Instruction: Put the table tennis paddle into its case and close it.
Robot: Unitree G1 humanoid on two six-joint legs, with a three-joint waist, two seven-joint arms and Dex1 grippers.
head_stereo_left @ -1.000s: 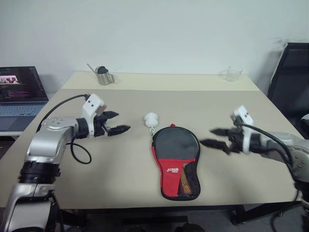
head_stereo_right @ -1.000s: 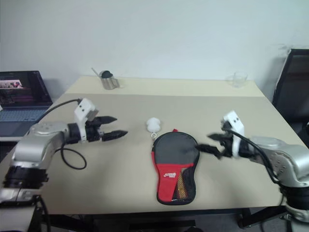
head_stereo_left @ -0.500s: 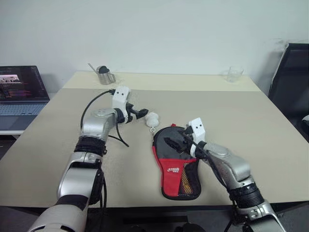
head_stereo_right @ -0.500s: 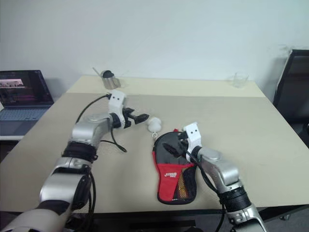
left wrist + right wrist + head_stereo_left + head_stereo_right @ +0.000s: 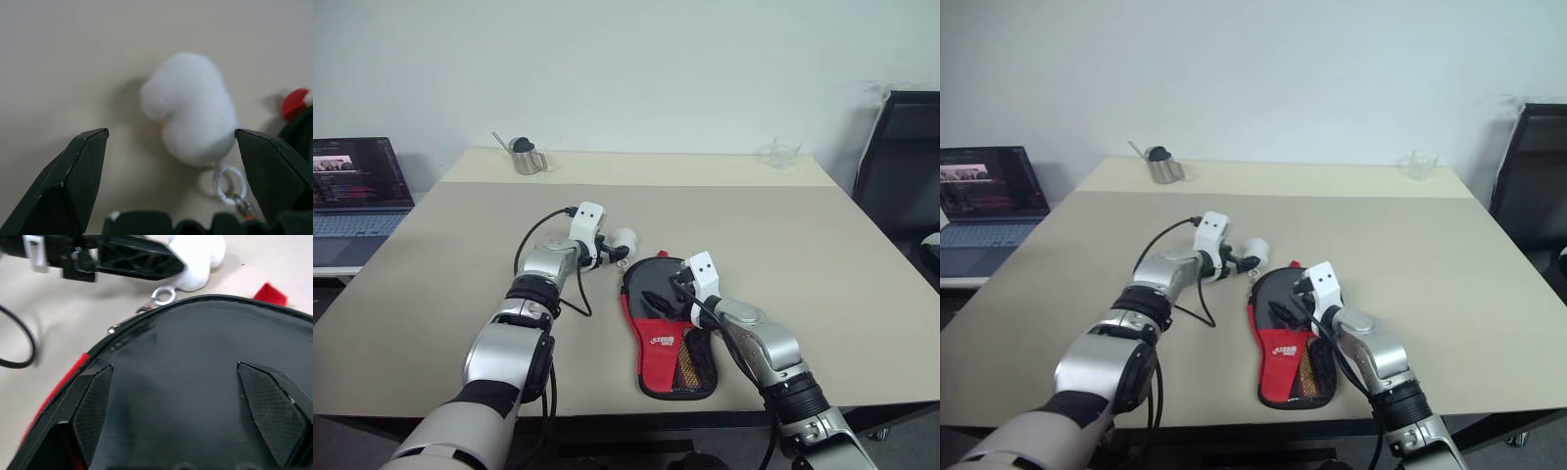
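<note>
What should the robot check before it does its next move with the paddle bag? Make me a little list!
1. Left gripper open: ok, the fingers stand wide on either side of the white ball charm, not touching it.
2. Right gripper open: ok, the fingers are spread above the black top of the case.
3. Case lying flat on the table: ok.
4. Paddle inside the case: ok in part, the striped handle shows through the mesh; the blade is hidden.
5. Zip shut: cannot tell, the edge is too small to read.
6. Charm free of the case: ok, it lies on the table beside the rim, joined by its ring.
</note>
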